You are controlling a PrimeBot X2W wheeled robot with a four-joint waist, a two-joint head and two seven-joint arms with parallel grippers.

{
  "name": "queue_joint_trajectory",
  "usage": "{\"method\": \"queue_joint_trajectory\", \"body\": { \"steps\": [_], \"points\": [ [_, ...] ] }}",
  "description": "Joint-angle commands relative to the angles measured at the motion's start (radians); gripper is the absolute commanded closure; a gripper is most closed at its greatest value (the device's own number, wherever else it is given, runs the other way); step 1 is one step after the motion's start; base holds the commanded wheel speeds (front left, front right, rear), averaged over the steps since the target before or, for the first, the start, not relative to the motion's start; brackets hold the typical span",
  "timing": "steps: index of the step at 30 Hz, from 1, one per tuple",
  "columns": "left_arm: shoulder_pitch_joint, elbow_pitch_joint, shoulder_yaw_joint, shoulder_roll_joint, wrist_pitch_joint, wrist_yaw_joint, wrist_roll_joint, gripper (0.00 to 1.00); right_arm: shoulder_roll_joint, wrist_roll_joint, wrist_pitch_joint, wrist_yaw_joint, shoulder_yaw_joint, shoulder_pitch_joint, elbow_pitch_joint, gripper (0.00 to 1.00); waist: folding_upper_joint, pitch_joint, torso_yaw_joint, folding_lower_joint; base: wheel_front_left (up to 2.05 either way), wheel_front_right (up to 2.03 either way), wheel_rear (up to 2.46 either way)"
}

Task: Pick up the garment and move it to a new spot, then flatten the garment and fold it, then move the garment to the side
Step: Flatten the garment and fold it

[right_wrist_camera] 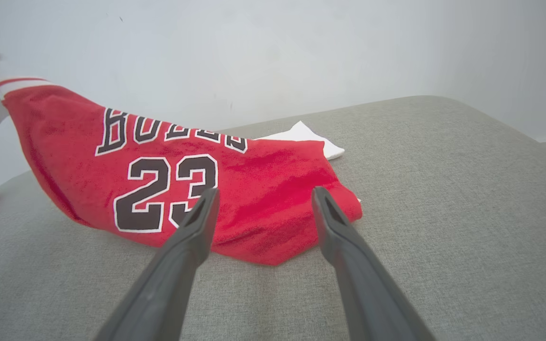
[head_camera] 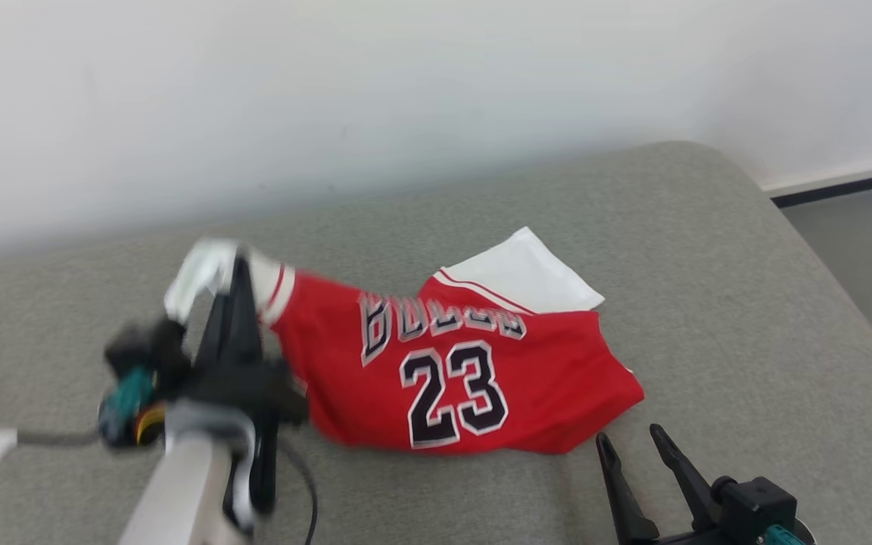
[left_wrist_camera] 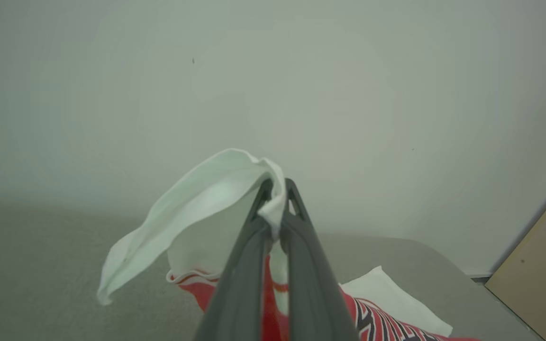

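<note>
Jersey (head_camera: pixel 474 378), red with number 23, lies on the grey cushion (head_camera: pixel 724 303) with one end lifted. The left gripper (head_camera: pixel 239 272) is closed on its white edge. The right gripper (head_camera: pixel 628 434) stands wide apart and empty beside it.

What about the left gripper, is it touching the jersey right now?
Touching. The left wrist view shows the left gripper shut on the jersey, with its white fabric pinched between the closed fingers.
</note>
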Motion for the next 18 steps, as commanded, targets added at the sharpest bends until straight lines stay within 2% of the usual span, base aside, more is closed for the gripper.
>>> {"method": "queue_joint_trajectory", "body": {
  "steps": [1, 6, 9, 16, 17, 18],
  "points": [
    [0.060, -0.020, 0.018, 0.003, -0.003, 0.004, 0.008, 1.00, 0.000, 0.005, -0.003, -0.002, -0.004, 0.010, -0.001, 0.00, 0.0000, -0.004, 0.035, 0.0001, 0.00, 0.00, 0.00],
    [0.341, -0.113, 0.054, -0.003, -0.003, 0.014, 0.020, 1.00, 0.000, 0.004, -0.002, -0.002, -0.015, 0.022, 0.000, 0.00, 0.0000, -0.014, 0.083, 0.0001, 0.00, 0.00, 0.00],
    [0.456, -0.144, 0.032, -0.006, 0.002, 0.020, 0.028, 1.00, 0.000, 0.010, -0.006, -0.002, -0.018, 0.022, 0.004, 0.00, 0.0000, -0.025, 0.096, 0.0001, 0.00, 0.00, 0.00],
    [0.672, -0.217, -0.034, 0.003, 0.148, 0.044, 0.003, 1.00, 0.000, 0.009, -0.008, -0.002, -0.009, 0.026, 0.009, 0.00, 0.0000, -0.055, 0.097, 0.0001, 0.00, 0.00, 0.00],
    [0.719, -0.240, -0.032, 0.000, 0.231, 0.055, -0.046, 0.00, 0.000, 0.008, -0.010, -0.002, -0.015, 0.030, 0.010, 0.00, 0.0000, -0.061, 0.089, 0.0001, 0.00, 0.00, 0.00],
    [0.719, -0.240, -0.032, 0.000, 0.231, 0.055, -0.046, 0.00, 0.000, 0.008, -0.010, -0.002, -0.015, 0.030, 0.010, 0.00, 0.0000, -0.061, 0.089, 0.0001, 0.00, 0.00, 0.00]
  ]
}}
